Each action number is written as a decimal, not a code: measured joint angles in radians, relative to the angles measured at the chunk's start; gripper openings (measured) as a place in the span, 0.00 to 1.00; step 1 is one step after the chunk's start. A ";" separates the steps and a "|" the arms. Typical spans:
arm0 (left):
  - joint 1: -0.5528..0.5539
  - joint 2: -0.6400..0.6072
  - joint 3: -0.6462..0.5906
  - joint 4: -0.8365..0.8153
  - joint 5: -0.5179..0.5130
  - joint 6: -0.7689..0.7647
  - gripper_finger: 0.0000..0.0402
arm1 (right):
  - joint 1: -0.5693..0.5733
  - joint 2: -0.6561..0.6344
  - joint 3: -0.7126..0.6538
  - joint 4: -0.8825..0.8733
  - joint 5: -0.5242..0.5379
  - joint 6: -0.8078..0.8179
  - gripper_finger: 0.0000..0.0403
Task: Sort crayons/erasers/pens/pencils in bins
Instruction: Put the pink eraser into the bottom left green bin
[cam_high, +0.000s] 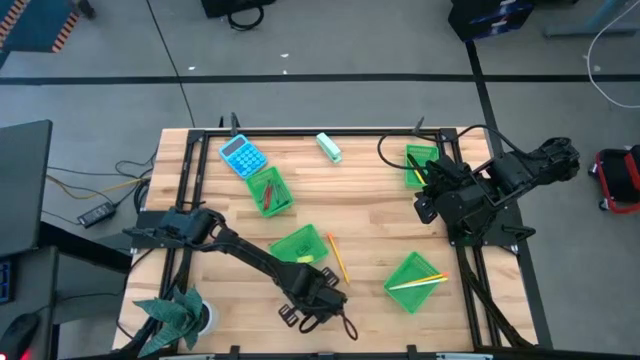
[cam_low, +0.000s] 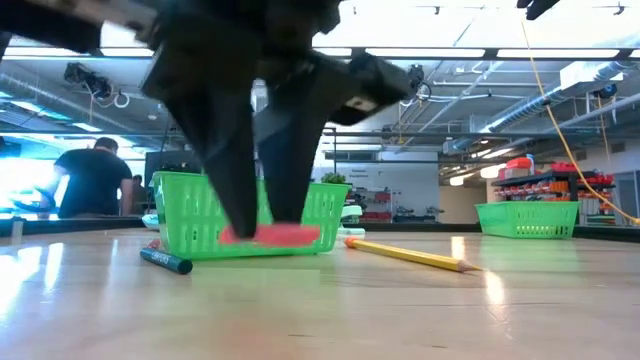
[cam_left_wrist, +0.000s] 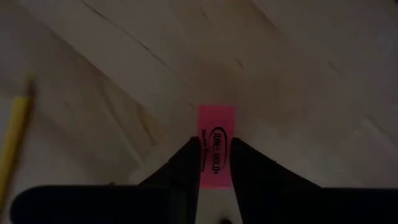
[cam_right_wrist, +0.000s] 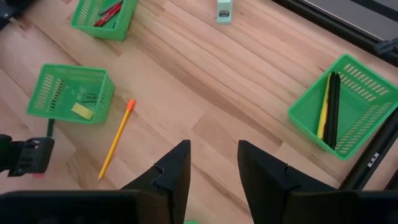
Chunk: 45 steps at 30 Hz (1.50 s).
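Item: left claw (cam_low: 262, 225), down at the counter (cam_high: 370, 200) near its front edge, fingers holding a pink eraser (cam_left_wrist: 216, 146) that is lifted just off the wood. One finger presses on each long side of it.

Handling, as judged: a small, light rubber block, slightly yielding and grippy, not fragile. The flat long sides offer the best hold; a hold near mid-length should keep it from swivelling.

Adjacent: a green bin (cam_low: 250, 212) just behind the eraser, holding a yellow eraser (cam_right_wrist: 81, 110); a dark pen (cam_low: 166, 261) loose on the counter beside that bin; an orange-tipped pencil (cam_right_wrist: 115, 139) lying free nearby.

Further: right claw (cam_right_wrist: 213, 165), held above the counter's far right area, fingers parted and empty, near a bin (cam_right_wrist: 348, 106) holding pens (cam_right_wrist: 332, 102).
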 joint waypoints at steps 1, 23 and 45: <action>0.003 0.000 0.012 -0.007 0.000 -0.009 0.21 | 0.000 0.000 0.000 0.000 0.000 0.000 0.34; 0.190 -0.035 0.199 -0.419 -0.041 -0.161 0.18 | 0.000 0.000 0.000 0.000 -0.048 -0.009 0.34; 0.332 -0.061 0.085 -0.317 0.035 -0.456 0.16 | -0.001 -0.105 0.002 0.021 -0.130 -0.281 0.34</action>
